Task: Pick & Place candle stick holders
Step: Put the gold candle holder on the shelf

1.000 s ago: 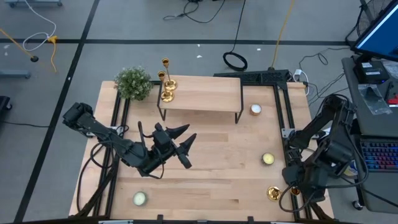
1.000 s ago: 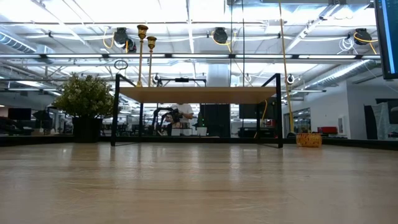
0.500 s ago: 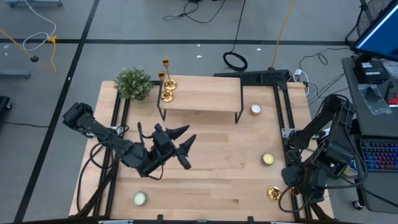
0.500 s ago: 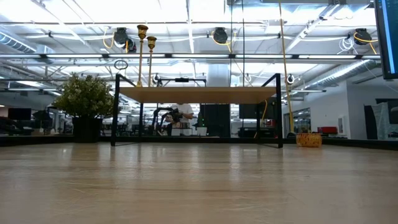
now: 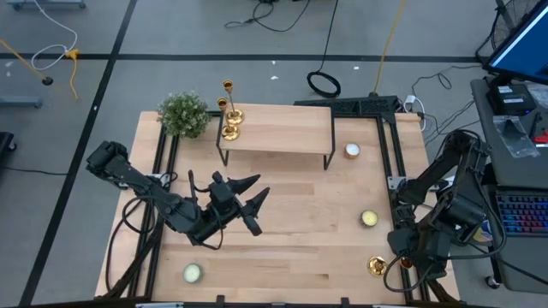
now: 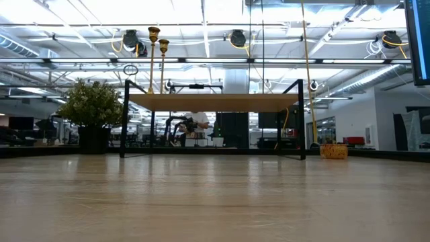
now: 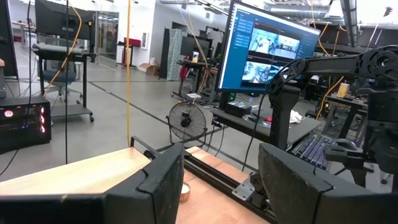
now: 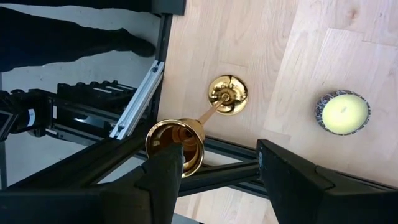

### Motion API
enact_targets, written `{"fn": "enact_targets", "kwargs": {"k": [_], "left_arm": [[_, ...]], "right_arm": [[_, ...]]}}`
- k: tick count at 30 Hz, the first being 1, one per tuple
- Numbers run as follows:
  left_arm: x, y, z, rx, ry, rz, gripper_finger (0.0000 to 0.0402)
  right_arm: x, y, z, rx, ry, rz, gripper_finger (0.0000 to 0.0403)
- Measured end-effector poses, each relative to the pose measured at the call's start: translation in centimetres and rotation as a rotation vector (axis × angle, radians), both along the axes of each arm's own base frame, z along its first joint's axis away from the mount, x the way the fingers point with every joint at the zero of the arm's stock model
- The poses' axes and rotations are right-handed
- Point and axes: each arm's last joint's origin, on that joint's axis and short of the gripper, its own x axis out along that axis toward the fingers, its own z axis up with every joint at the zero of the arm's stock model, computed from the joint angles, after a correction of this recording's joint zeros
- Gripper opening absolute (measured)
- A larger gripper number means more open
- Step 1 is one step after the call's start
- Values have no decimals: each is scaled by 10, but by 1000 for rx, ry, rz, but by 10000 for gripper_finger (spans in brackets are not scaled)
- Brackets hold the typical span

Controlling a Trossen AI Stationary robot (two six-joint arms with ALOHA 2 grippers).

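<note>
Nothing has shifted: right gripper [image 8: 214, 177] hangs open above the third candle stick holder [image 8: 217, 102], upright at the table's near right corner; two stand on the shelf [image 5: 274, 128]. Rigid, slick, top-heavy metal; grasp mid-stem. Left gripper [image 5: 248, 201] open, idle mid-table.

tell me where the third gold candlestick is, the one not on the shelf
In the high view the third candlestick stands at the table's near right corner, right beside the right gripper, with a candle just beyond it.

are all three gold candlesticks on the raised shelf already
No, only two candle stick holders stand on the shelf; the third stands by the table's near right corner.
</note>
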Motion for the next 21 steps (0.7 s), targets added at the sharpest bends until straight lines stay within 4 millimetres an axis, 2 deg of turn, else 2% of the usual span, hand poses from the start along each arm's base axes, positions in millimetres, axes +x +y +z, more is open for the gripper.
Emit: {"fn": "enact_targets", "kwargs": {"k": [13,21], "left_arm": [[1,-1,-5,41,60,-7,207],[3,-3,-15,111,158,-89,207]], "right_arm": [[0,0,0,1,0,1,199],[0,0,0,0,-2,7,199]]}}
